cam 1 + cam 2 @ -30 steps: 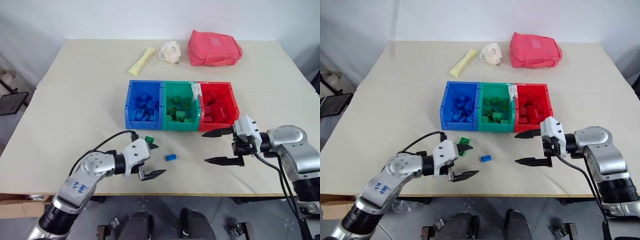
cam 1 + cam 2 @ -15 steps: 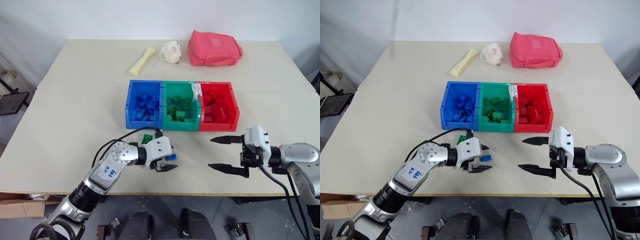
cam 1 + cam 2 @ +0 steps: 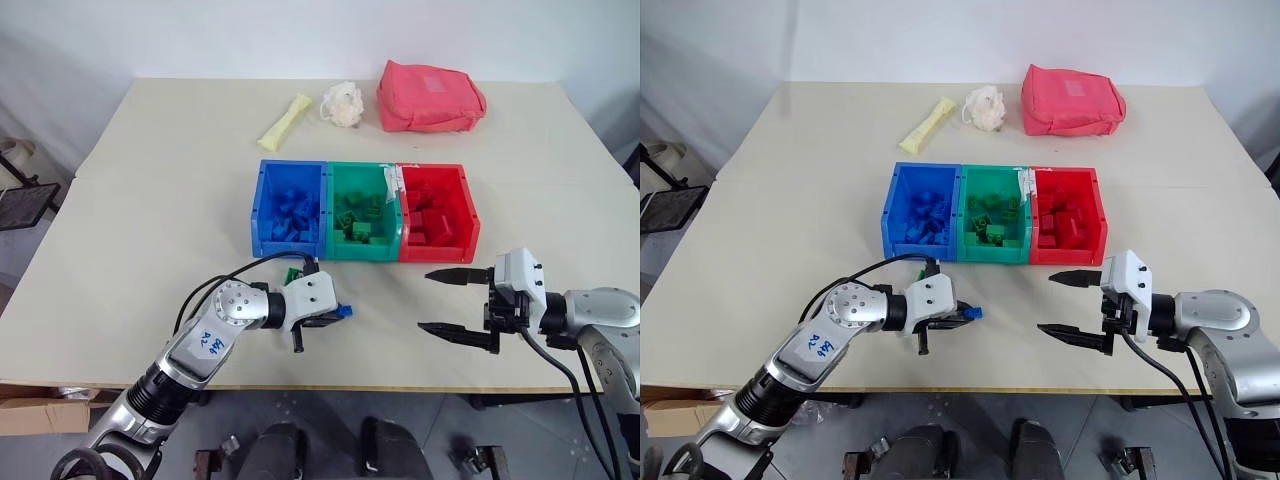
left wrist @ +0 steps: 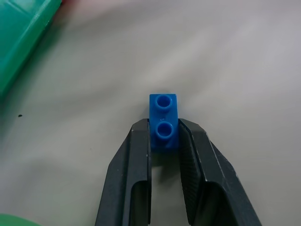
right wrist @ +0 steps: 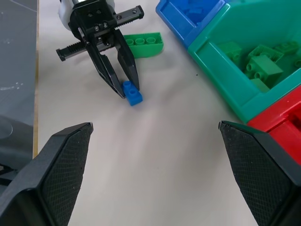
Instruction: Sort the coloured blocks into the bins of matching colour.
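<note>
Blue block (image 4: 163, 121) sits pinched between the left hand's (image 3: 335, 315) fingers (image 4: 136, 165), down on the desk (image 3: 150, 230) near its front edge, in front of the green bin (image 3: 364, 212). Green block (image 5: 143, 44) lies just beside that hand. Right hand (image 3: 450, 302) hangs wide, holding nothing, near the front edge.

Tabletop (image 3: 150, 200): pale beige, matte, rectangular.
Stick (image 3: 284, 122): pale yellow, lying flat at a slant near the tabletop's far edge.
Fluffy ball (image 3: 342, 104): white, just beside the stick, between it and the pouch.
Soft pouch (image 3: 429, 97): pinkish-red, zipped, lying flat at the far edge, close beside the ball.
Cardboard box (image 3: 35, 412): brown, on the floor below the tabletop's near left corner, partly hidden.
</note>
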`<state>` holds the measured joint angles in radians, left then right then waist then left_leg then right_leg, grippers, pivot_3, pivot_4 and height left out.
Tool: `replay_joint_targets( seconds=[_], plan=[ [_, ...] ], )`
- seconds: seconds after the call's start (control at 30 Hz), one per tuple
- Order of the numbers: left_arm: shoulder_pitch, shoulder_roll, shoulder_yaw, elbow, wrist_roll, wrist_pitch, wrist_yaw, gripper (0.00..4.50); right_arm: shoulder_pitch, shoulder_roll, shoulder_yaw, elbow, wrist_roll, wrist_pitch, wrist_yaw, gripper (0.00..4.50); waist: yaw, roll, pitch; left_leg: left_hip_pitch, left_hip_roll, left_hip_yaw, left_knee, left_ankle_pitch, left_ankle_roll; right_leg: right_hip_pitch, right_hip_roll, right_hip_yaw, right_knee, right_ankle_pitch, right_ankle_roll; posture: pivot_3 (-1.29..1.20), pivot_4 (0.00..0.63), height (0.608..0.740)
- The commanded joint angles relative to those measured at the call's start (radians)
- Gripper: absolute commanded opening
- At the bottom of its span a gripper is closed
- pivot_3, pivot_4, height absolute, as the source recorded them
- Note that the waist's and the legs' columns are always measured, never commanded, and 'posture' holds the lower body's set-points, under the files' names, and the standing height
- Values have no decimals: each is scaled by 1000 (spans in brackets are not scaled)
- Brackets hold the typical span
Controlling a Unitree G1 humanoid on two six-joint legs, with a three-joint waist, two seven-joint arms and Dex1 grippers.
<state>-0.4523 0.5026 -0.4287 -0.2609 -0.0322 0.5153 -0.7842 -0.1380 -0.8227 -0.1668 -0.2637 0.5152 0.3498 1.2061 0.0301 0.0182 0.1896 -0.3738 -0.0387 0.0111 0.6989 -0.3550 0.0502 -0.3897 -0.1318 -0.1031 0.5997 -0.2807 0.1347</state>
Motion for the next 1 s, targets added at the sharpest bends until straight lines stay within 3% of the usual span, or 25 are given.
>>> replay_joint_targets(
  seconds=[0.03, 0.27, 0.53, 0.73, 0.97, 1.0],
  plan=[
    [0, -21, 45, -49, -22, 9, 16, 450, -6, -3, -48, 0, 35, -19, 0, 4500, 0, 0, 0, 0, 0, 0, 0, 0, 0, 0, 0, 0, 0, 0, 0, 0, 150, 740],
    [-98, -95, 220, -60, -60, 61, 130, 450, -18, 0, -90, 35, 64, -30, -2, 4500, 2, 0, 0, 0, 0, 0, 0, 0, 0, 0, 0, 0, 0, 0, 0, 0, 150, 740],
    [-240, -31, 310, 55, 27, 121, 246, 450, -64, 6, -85, 62, 68, -40, -23, 4500, -1, -1, 1, 0, 0, 0, 0, 1, 0, 0, 1, -2, 1, 0, 0, 0, 150, 740],
    [-270, -38, 297, 148, 25, 39, 240, 2296, -90, 16, -68, 68, 61, -42, -34, 4500, 3, -1, 1, 0, -1, 1, 0, 1, 0, -1, 1, -3, 2, 0, 1, 0, 150, 740],
    [-260, -16, 323, 128, 3, 43, 203, 4401, -111, 17, -60, 80, 55, -43, -34, 4500, 4, -2, 1, 0, -1, 1, 0, 1, 0, -1, 1, -3, 2, 0, 1, 0, 150, 740],
    [-251, -7, 333, 107, -15, 69, 188, 4456, -113, 16, -59, 81, 55, -43, -32, 4500, 3, -2, 1, 0, -1, 1, 0, 1, 0, -1, 1, -3, 2, 0, 1, 0, 150, 740]
  ],
)
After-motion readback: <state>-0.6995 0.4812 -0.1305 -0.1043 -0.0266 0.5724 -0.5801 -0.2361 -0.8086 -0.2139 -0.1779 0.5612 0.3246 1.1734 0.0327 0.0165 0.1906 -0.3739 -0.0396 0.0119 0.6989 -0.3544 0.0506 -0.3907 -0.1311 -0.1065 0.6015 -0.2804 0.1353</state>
